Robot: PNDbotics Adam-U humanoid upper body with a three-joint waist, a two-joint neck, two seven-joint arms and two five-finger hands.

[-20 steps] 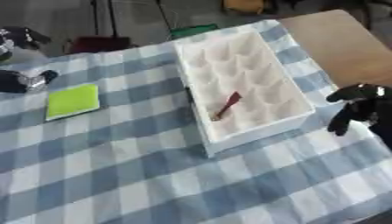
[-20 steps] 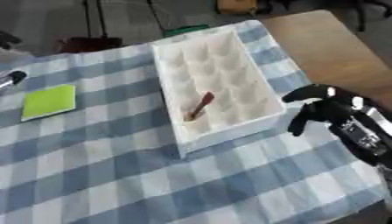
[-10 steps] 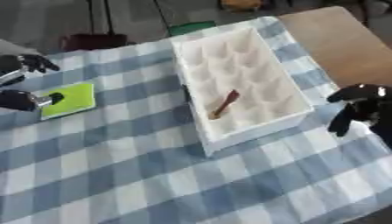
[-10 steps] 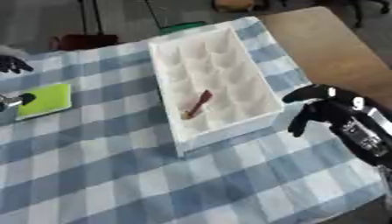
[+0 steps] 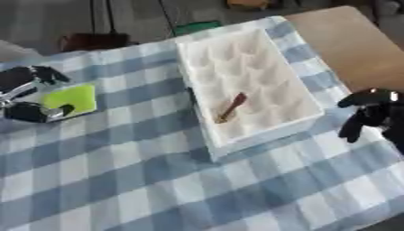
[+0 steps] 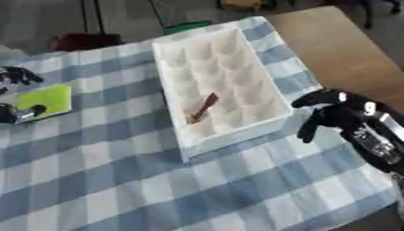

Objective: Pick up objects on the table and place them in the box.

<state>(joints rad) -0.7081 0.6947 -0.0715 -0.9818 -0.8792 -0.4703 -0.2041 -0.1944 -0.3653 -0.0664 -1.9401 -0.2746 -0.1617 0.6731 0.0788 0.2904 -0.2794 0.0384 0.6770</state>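
Two hands: both show, one at each side edge of the views, with the box between them.
Table (image 5: 347,45): bare brown wood shows at the far right; the rest lies under the cloth.
Cloth (image 5: 142,180): blue and white check, spread over most of the table and lying askew in the views.
Box (image 5: 304,122): a white tray with rows of small hollows, set on the cloth at the middle, its long side running away from the robot.
Brown piece (image 5: 231,108): a thin reddish-brown stick, lying slantwise in the box's hollows near the near end.
Green thing (image 5: 75,98): a flat, bright yellow-green rectangle on the cloth at the left, well apart from the box.
Left hand (image 5: 28,97): at the left edge, right at the green thing; its fingers (image 5: 47,74) and thumb reach round that thing's left edge, one part above and one below it. Whether they press on it I cannot tell.
Right hand (image 6: 339,115): off the box's near right corner, near it but apart, over the cloth; fingers bent downward, with nothing in them.
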